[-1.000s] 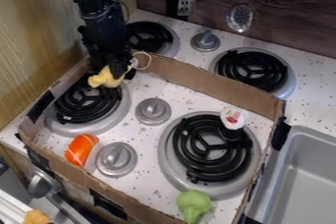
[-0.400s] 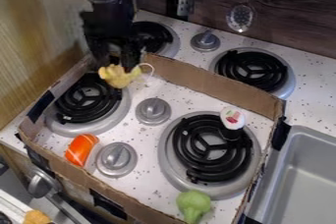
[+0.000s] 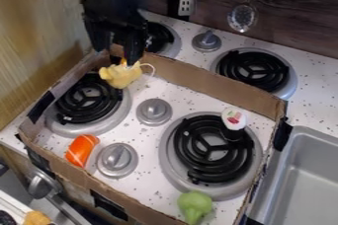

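The yellow toy [image 3: 121, 75] sits at the back left, by the top edge of the left burner [image 3: 90, 101]. A thin string [image 3: 149, 65] loops out by its right side. The black hand [image 3: 117, 57] is let go: its two fingers are spread wide, and it hangs down right over the toy. I can't tell if a fingertip touches the toy's top.

A brown cardboard wall [image 3: 204, 87] goes around this part of the white stove top [image 3: 142, 137]. It stands up close behind the toy, between it and the two back burners, so it is in the way on that side. The wood wall [image 3: 41, 26] is in the way on the left.

In front and to the right of the toy is a gray knob [image 3: 153, 111]. More to the front, an orange toy [image 3: 82, 150] lies beside another knob [image 3: 117, 159]. On the right is the big burner [image 3: 213, 148]. A round toy, white on top and black on its side [image 3: 233, 119], is at its back edge. A green toy broccoli [image 3: 194, 205] is at its front edge.

Outside the cardboard there is a knob [image 3: 206, 41] between the back burners, and a sink [image 3: 305, 179] on the right. A spatula [image 3: 188, 4] and a spoon with holes [image 3: 242, 17] hang at the back.
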`<state>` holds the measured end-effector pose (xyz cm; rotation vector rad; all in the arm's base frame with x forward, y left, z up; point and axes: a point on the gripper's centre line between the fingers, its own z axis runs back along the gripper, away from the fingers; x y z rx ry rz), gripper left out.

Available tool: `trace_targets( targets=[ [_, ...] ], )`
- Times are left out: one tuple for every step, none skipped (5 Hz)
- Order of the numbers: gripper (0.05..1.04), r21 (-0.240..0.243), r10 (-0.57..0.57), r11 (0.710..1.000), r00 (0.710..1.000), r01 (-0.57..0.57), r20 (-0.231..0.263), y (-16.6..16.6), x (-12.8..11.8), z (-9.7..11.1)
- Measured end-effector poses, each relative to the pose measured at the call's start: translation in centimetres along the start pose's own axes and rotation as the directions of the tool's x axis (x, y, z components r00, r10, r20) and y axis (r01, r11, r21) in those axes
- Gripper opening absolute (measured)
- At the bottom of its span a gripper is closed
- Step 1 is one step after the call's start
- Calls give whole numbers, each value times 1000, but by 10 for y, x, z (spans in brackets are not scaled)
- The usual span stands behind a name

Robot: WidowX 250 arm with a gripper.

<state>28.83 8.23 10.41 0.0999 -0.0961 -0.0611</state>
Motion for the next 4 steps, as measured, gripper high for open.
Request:
trace_targets(
  targets=[
    [997,-49,-23,999,998,20,-59,-18,-10,18],
    [997,-43,-26,999,998,23,-59,-40,-22,46],
    [997,-41,-15,999,998,13,-59,-62,-34,55],
    [997,-34,10,999,999,-11,-32,-82,-42,57]
  ],
)
